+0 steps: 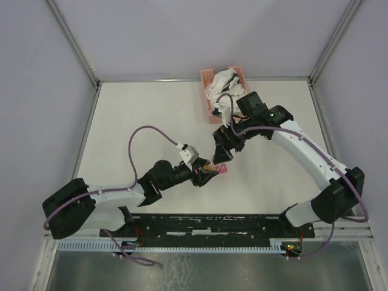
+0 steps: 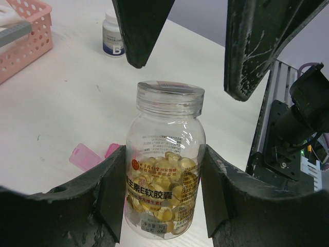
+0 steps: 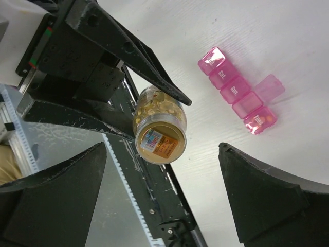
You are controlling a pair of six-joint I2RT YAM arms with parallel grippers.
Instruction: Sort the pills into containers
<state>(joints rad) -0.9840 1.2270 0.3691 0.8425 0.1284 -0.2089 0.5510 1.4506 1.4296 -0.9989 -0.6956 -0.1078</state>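
My left gripper [image 2: 164, 177] is shut on a small clear round jar [image 2: 164, 164] and holds it upright off the table. The jar is capped with a clear lid [image 2: 168, 95] and about half full of yellow-orange pills [image 2: 167, 188]. My right gripper [image 3: 162, 198] is wide open, directly above the lid, and touches nothing; its fingers [image 2: 252, 46] hang either side. In the top view the jar [image 1: 208, 165] sits between the left gripper [image 1: 203, 173] and the right gripper [image 1: 222, 151]. The magenta-pink strip of compartments [image 3: 236, 90] lies on the table beside it, one lid flap [image 3: 270, 86] open.
A pink lattice basket [image 1: 207, 77] with white cloth stands at the back of the table. A white-capped white bottle [image 2: 113, 35] stands on the table beyond the jar. The black base rail [image 1: 218, 224] runs along the near edge.
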